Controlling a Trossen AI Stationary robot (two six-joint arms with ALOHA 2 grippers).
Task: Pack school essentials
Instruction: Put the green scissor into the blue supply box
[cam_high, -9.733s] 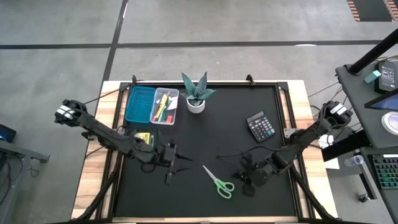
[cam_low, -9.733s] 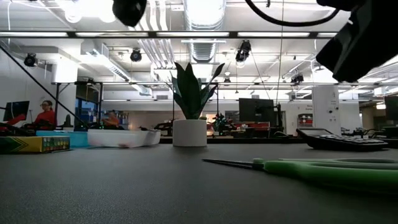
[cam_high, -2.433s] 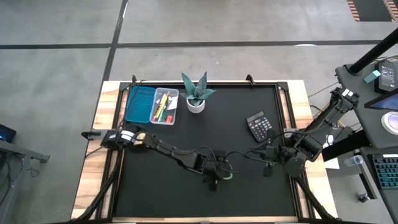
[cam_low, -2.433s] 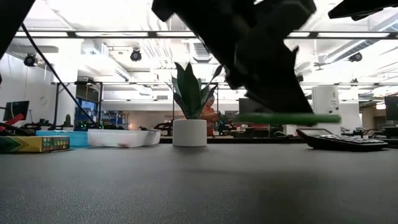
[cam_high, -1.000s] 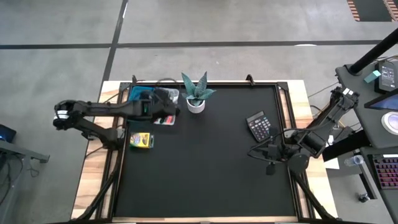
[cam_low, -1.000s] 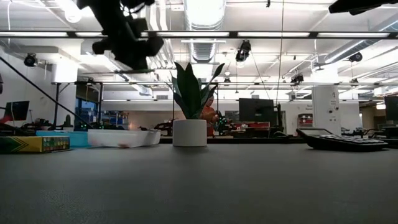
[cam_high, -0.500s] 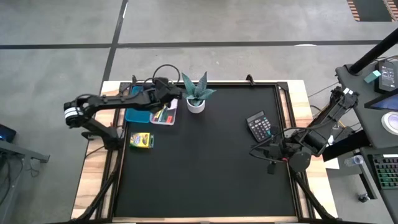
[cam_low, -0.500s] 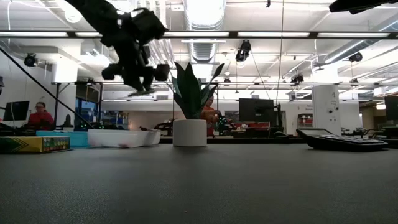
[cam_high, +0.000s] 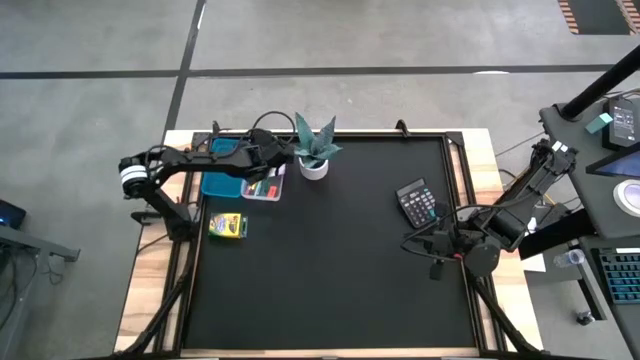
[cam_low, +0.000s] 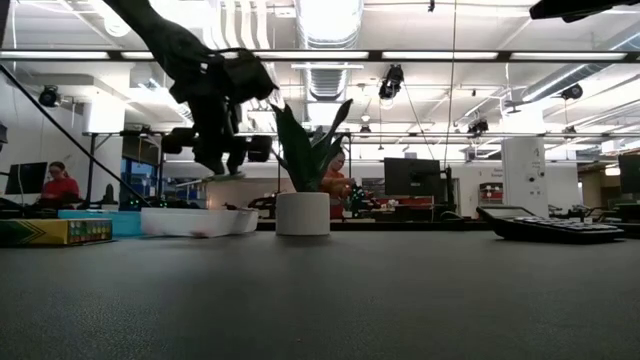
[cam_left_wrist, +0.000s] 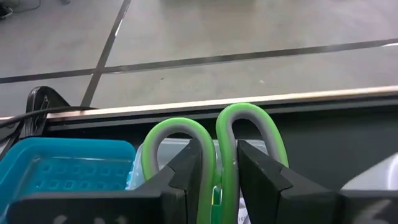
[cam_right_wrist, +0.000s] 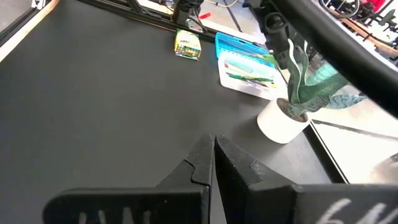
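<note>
Scissors over the case, ready to drop

The left gripper (cam_high: 268, 153), at the table's (cam_high: 330, 270) 11 o'clock, has its fingers clamped on the scissors (cam_left_wrist: 214, 149), with bright green loop handles, above the clear case (cam_high: 263, 183). Best lower them flat among the pens, clear of the plant (cam_high: 314, 150), then release. The right gripper (cam_high: 437, 247) waits at 4 o'clock, fingers together.

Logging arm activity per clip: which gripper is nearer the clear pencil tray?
Left. The left gripper, holding the green-handled scissors, hangs over the clear pencil tray. The right gripper sits across the table, below the black calculator.
</note>
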